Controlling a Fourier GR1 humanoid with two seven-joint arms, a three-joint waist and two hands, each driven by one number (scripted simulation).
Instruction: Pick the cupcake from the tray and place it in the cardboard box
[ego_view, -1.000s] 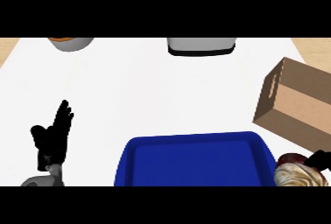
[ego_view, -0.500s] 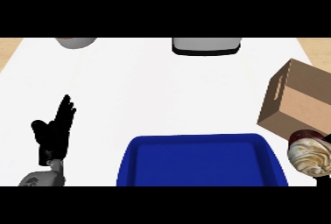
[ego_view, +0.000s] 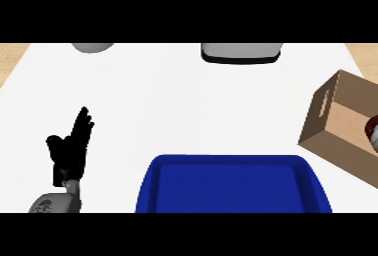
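Blue tray (ego_view: 230, 185) sits beside the cardboard box (ego_view: 341, 125); left robot hand (ego_view: 70, 147) rests with straight fingers

The cupcake (ego_view: 371, 131) has risen from the lower right corner to the right edge, seemingly over the cardboard box (ego_view: 341, 127).

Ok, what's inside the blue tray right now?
The blue tray shows only bare blue floor; no cupcake in it. Its near edge runs out of view, so that strip is unseen.
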